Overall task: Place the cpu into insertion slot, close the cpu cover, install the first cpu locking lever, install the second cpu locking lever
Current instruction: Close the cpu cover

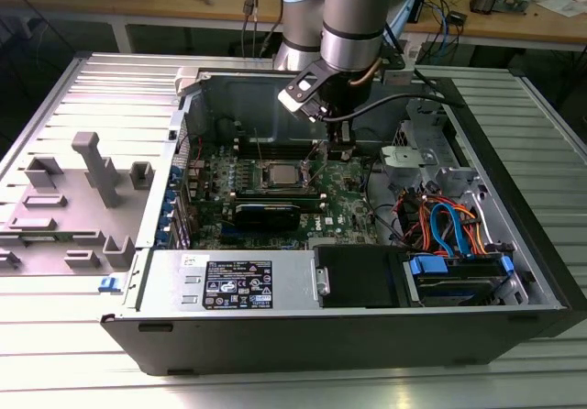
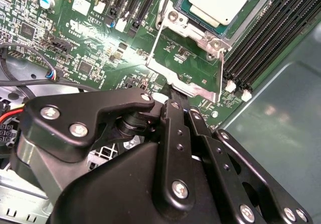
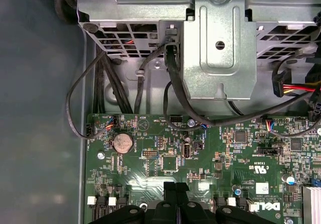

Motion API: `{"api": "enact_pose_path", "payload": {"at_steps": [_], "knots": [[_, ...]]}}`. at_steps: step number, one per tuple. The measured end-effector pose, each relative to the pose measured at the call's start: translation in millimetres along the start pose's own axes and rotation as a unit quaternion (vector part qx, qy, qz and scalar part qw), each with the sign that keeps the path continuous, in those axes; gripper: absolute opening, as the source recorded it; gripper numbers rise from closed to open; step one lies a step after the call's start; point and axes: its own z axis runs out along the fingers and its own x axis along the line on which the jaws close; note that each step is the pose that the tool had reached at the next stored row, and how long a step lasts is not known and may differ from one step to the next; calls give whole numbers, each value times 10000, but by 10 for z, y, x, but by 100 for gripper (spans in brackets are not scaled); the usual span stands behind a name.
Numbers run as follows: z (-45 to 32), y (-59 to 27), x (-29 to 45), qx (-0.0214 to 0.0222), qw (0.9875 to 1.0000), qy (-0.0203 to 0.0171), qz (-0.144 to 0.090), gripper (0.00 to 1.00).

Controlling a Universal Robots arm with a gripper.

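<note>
One robot arm [image 1: 353,15] with one gripper [image 3: 175,188]. One open computer case [image 1: 303,336] holds one green circuit board [image 1: 344,203]. On that board are one silver chip [image 2: 220,0], one socket [image 2: 193,30], one metal cover frame [image 2: 198,91], one round coin battery [image 3: 122,142] and one black graphics card [image 1: 266,213]. One grey plastic stand [image 1: 87,189] sits beside the case.

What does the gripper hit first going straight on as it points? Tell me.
Probably the free edge of the open cover, just ahead of the gripper; the green board lies beyond. Depth is unclear.
</note>
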Motion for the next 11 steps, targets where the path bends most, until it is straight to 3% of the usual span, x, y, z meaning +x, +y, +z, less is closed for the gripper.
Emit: {"api": "enact_pose_path", "payload": {"at_steps": [6,11], "knots": [[-13,-1,0,5,10000,1,0,11],[-16,-18,0,34,10000,0,0,11]]}}
